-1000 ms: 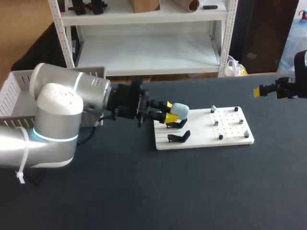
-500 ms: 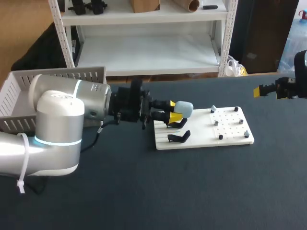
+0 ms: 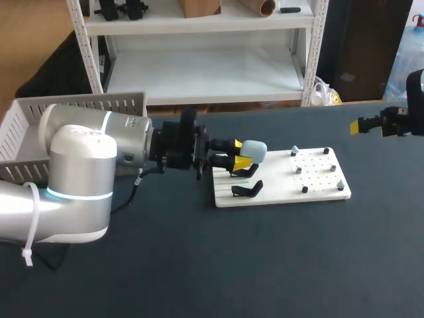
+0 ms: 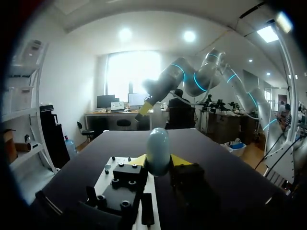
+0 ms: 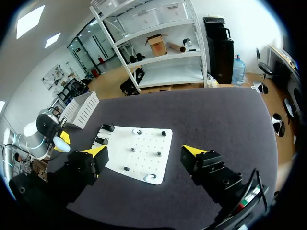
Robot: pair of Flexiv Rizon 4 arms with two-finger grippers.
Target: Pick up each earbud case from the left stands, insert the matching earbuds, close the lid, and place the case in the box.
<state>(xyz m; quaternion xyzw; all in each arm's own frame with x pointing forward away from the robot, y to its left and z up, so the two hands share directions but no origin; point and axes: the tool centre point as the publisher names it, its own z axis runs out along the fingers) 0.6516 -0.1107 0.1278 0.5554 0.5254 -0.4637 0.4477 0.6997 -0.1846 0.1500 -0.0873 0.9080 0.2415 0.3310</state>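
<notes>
My left gripper (image 3: pixel 240 155) is shut on a pale blue earbud case (image 3: pixel 254 151), held just above the left end of the white board (image 3: pixel 278 191). The left wrist view has the case (image 4: pixel 158 151) upright between the yellow tips of the left gripper (image 4: pixel 159 162). Two black stands (image 3: pixel 246 190) sit on the board under and in front of the case. Small earbuds and pegs (image 3: pixel 305 173) dot the board's right half. My right gripper (image 3: pixel 370 124) hangs open at the far right, high above the table. In its own view the right gripper (image 5: pixel 145 151) holds nothing and looks down on the board (image 5: pixel 144 143).
A white slatted box (image 3: pixel 26 132) stands at the table's back left, behind my left arm; the right wrist view has this box (image 5: pixel 81 106) past the board. Dark tabletop (image 3: pixel 265 265) stretches in front of the board.
My left gripper carried the case a little up and to the right, off its stand, then held still. The right arm has not moved.
</notes>
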